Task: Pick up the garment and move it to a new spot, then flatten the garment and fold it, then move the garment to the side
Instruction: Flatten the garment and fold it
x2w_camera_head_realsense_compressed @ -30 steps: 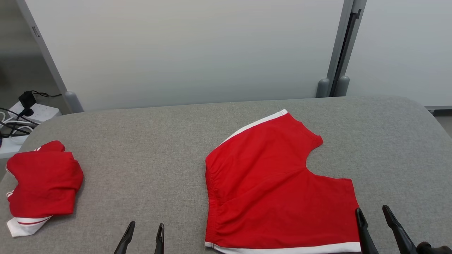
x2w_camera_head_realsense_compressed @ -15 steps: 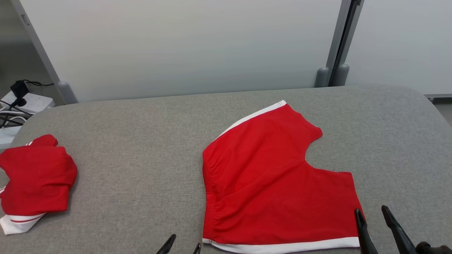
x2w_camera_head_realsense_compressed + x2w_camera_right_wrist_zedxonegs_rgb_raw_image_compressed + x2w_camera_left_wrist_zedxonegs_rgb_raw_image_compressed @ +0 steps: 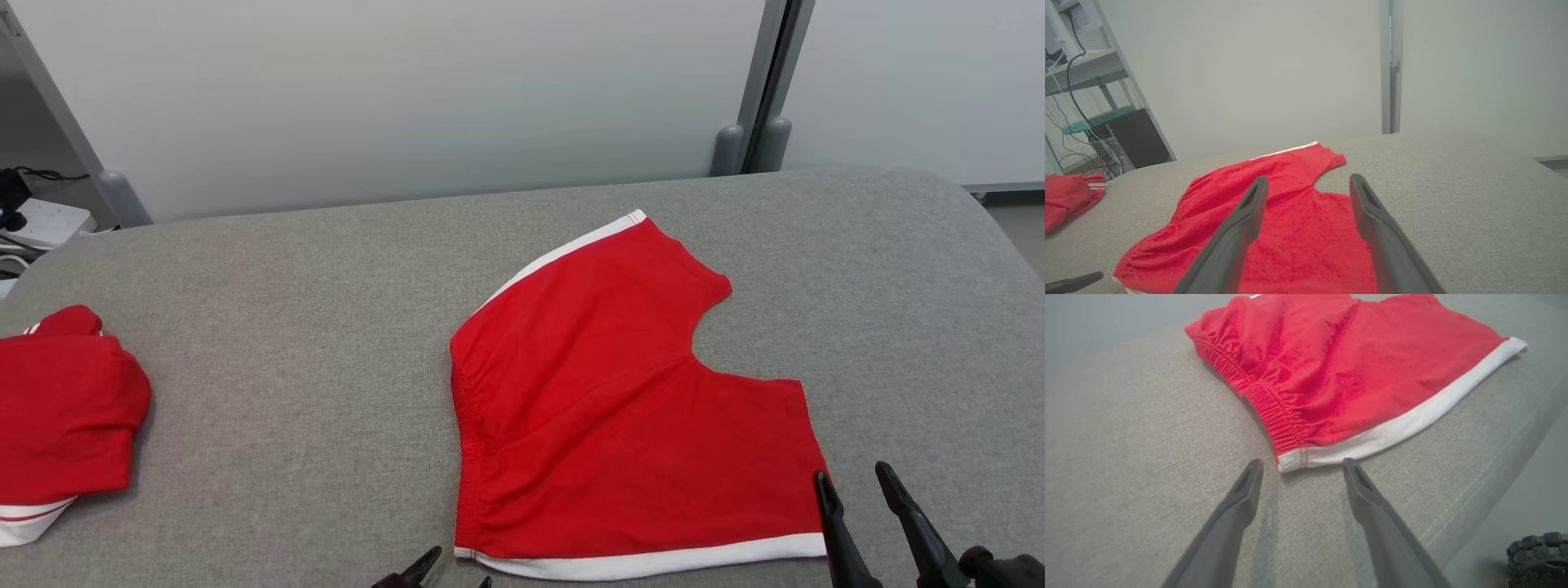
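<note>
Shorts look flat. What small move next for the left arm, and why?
Probably ease the left pincer forward to straddle the near waistband corner of the shorts: that corner lies flat just beyond its open jaws, ungripped, ready to lift for folding.

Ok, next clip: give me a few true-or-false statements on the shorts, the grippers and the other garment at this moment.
1. The red shorts lie spread out on the grey table. True.
2. The left gripper has its jaws clamped on the waistband. False: the jaws stand open at the white-trimmed corner of the waistband, holding nothing.
3. The right gripper has its jaws open by the shorts' right-hand corner. True.
4. A second red garment lies at the table's right edge. False: it lies at the left edge.
</note>
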You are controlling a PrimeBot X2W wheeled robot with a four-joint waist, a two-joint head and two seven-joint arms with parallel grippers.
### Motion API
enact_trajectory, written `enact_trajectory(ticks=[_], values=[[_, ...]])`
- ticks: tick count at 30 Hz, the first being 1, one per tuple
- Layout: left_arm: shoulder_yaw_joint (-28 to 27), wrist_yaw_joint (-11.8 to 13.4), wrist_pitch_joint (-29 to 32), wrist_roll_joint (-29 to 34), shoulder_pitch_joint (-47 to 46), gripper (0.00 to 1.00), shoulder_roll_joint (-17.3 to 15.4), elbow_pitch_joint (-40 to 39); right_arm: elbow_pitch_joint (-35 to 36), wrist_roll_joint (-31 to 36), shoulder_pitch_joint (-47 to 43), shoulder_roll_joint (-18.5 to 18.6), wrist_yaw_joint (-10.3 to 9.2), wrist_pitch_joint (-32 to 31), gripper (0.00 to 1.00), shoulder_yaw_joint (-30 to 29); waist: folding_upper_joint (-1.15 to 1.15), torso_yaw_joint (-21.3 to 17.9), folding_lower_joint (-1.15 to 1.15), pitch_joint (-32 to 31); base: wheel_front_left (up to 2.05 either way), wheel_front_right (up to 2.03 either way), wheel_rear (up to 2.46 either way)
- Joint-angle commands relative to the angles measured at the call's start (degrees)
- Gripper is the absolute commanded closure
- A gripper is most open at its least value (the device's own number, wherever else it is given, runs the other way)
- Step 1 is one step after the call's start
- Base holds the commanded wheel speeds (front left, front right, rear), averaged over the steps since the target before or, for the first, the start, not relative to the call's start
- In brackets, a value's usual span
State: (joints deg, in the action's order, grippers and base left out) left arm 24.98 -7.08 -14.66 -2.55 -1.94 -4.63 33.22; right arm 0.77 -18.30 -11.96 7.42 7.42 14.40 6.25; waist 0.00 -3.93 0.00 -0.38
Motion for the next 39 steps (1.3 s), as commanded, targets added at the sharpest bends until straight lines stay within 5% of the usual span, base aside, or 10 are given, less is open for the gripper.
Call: enact_trajectory(ticks=[1, 8, 13, 20, 29, 39], values=[[-1.56, -0.33, -0.34, -0.43, -3.02, 0.0, -0.33, -0.56, 1.64, -0.66, 2.68, 1.25, 0.07, 0.6, 0.0, 1.39, 0.0, -0.12, 0.0, 0.17, 0.0, 0.0, 0.0], [-0.35, -0.38, -0.34, -1.57, -5.45, 0.0, -0.39, 2.17, 1.78, -1.19, 3.25, 1.87, 0.07, 0.6, 0.0, 2.09, 0.0, -0.84, 0.0, 0.85, 0.0, 0.0, 0.0], [0.8, -0.39, -0.34, -2.88, -6.45, 1.0, -0.29, 3.44, 1.79, -1.29, 3.43, 2.1, 0.07, 0.6, 0.0, 1.96, 0.0, -1.06, 0.0, 0.95, 0.0, 0.0, 0.0], [2.67, -0.4, -0.34, -6.52, -7.27, 1.0, -0.59, 5.5, 0.17, -1.9, 2.8, 1.93, 0.07, 0.6, 0.0, 1.11, 0.0, -0.74, 0.0, 0.96, 0.0, 0.0, 0.0], [1.62, -0.4, -0.34, -8.01, -5.3, 1.0, -2.97, 2.89, -19.0, -5.04, 3.26, 0.58, 0.07, 0.6, 0.0, -1.58, 0.0, 0.86, 0.0, 1.07, 0.0, 0.0, 0.0], [1.44, -0.4, -0.34, -8.11, -4.76, 1.0, -4.07, 1.18, -30.21, -10.1, 9.54, -0.14, 0.07, 0.6, 0.0, 2.75, 0.0, 1.26, 0.0, 1.49, 0.0, 0.0, 0.0]])
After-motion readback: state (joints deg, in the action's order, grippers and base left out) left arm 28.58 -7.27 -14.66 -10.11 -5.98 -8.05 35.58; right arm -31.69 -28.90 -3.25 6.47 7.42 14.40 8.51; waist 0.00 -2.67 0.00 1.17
